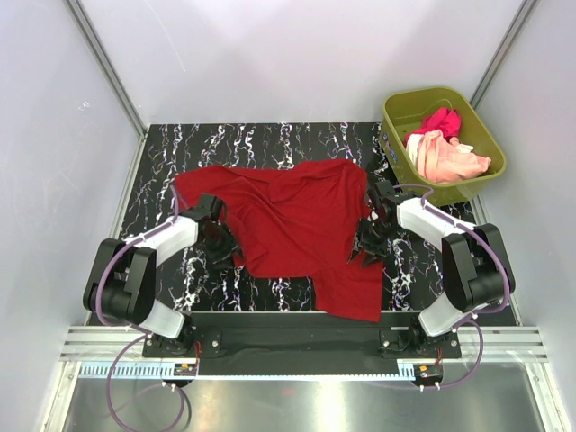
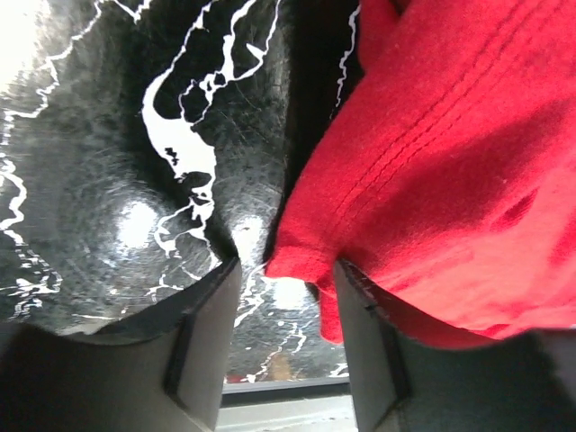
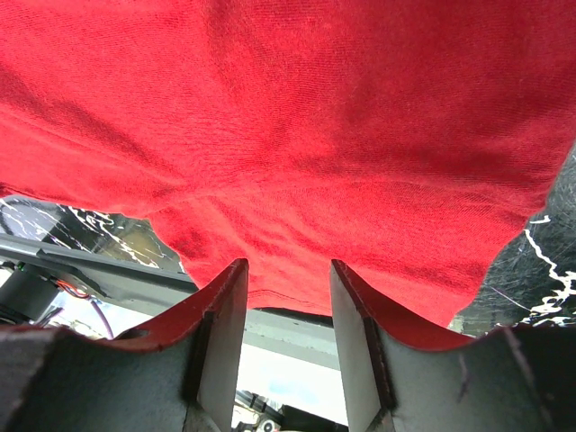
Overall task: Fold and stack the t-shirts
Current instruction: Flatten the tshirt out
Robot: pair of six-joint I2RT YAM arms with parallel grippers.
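Overhead view: a deep red t-shirt (image 1: 297,220) lies spread and rumpled across the middle of a black table (image 1: 270,139) veined with white. Its lower right part reaches the table's bottom edge. In the upper right of the frame an olive-green tub (image 1: 400,112) stands at the table's corner. Inside it a magenta-pink t-shirt (image 1: 441,121) is bunched toward the top of the frame, touching a pale peach t-shirt (image 1: 450,162) crumpled just below it. The left gripper (image 1: 219,241) sits low at the red shirt's left edge, left of centre. The right gripper (image 1: 367,247) sits low at the shirt's right edge, right of centre.

Left wrist view: two dark fingers (image 2: 202,346) rise from the bottom of the frame with a clear gap between them, so this gripper is spread apart and clamps nothing. The red shirt's stitched hem fills the right half of the frame. Its corner dips toward the gap, and cloth lies behind the right-hand finger. Glossy table fills the left half.

Right wrist view: this gripper's fingers (image 3: 220,333) likewise stand apart with nothing pinched between them. Red cloth fills the upper two thirds of the frame, and its lower edge runs across the gap and behind both fingers
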